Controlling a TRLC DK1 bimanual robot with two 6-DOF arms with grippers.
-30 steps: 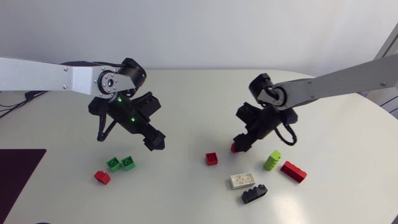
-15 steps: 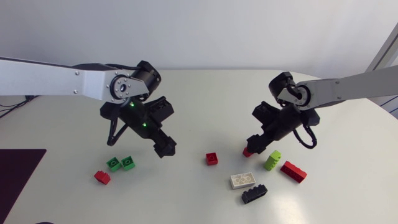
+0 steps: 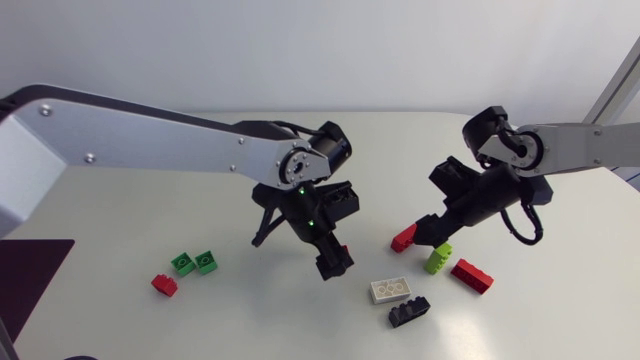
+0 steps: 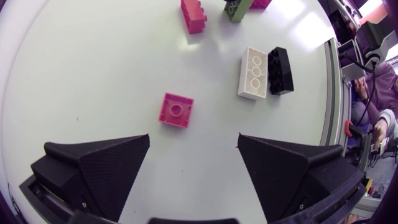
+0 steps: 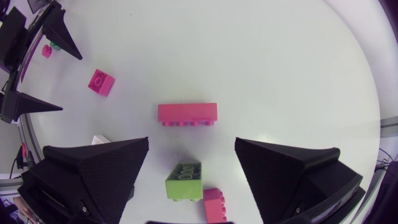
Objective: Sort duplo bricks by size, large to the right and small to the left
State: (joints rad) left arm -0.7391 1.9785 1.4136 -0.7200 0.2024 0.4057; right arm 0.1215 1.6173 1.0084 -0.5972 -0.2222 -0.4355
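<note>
The left gripper (image 4: 194, 140), fingers wide apart, hovers over a small red brick (image 4: 176, 110), while the right gripper (image 5: 191, 140), likewise spread, hangs over a long red brick (image 5: 187, 114).

My left arm (image 3: 150, 135) is a long silver-grey link dotted with small silvery screws (image 3: 88, 157). It ends in black joints carrying two green lights (image 3: 303, 192). My right arm (image 3: 590, 145) matches, with a thin black cable (image 3: 536, 228) looped at its wrist. The left claw (image 4: 194, 140) and right claw (image 5: 192, 140) are matte black, with broad, finely ribbed wedge fingers.
</note>
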